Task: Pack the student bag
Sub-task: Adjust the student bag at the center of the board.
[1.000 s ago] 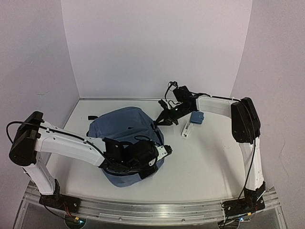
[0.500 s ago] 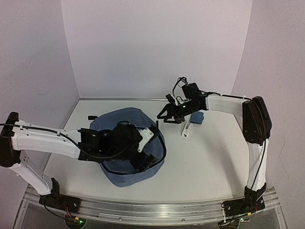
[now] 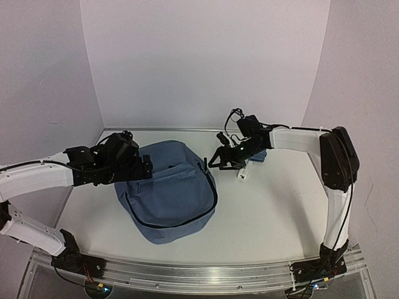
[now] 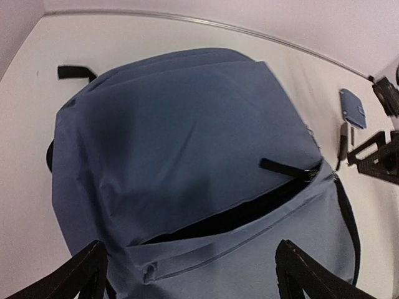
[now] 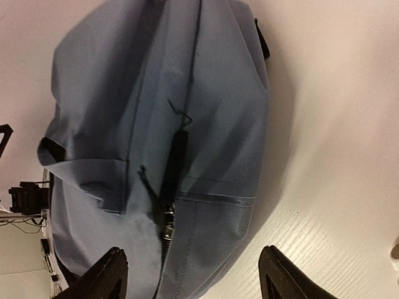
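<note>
right now the student bag (image 3: 168,193) is lying at the lower centre of the top frame, its zip gaping. i'm seeing the left gripper (image 4: 190,252) and right gripper (image 5: 192,254) both spread wide, gripping nothing.

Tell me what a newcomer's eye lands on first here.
The slate-blue student bag dominates the middle of the table, its zip opening gaping dark. The left gripper and right gripper flank it, both open and empty. A small blue item lies by the right arm.
</note>
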Robot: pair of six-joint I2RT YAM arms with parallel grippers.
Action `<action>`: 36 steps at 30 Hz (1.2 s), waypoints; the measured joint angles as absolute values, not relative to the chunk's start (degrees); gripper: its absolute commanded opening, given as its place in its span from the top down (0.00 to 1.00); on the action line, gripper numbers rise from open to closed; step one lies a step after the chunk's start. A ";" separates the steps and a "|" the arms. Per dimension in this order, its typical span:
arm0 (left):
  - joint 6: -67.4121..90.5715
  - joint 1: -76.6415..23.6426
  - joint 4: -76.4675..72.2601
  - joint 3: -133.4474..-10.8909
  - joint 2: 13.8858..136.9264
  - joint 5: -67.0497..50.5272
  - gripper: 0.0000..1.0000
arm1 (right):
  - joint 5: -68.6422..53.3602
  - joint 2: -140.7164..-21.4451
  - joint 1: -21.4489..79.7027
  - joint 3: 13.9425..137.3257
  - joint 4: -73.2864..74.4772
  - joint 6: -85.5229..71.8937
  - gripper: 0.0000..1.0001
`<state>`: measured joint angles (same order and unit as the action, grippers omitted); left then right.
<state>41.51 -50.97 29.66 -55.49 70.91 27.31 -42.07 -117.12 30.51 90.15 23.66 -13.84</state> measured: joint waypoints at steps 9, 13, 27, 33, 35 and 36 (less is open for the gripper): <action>56.58 -44.04 25.72 -39.74 67.10 21.96 0.18 | -44.37 -119.90 34.23 86.80 25.52 -11.51 0.70; 56.56 -41.38 19.19 -39.13 70.06 17.02 0.34 | -46.26 -119.74 34.63 83.83 23.66 -11.03 0.73; 43.67 -26.55 6.36 -58.79 96.76 1.17 0.24 | -47.87 -117.21 51.60 82.62 21.79 -12.28 0.32; 37.51 -24.14 8.08 -64.12 96.78 -1.03 0.15 | -48.68 -114.84 51.79 86.15 20.86 -11.86 0.26; 36.83 -24.27 9.03 -63.48 94.47 -1.71 0.11 | -48.98 -112.72 49.16 86.15 21.10 -11.88 0.25; 36.69 -24.54 9.18 -62.49 92.74 -1.90 0.10 | -49.05 -111.65 47.22 86.31 21.16 -11.90 0.24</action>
<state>36.69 -24.54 9.18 -62.49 92.74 -1.90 -49.05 -111.65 47.22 86.31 21.16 -11.90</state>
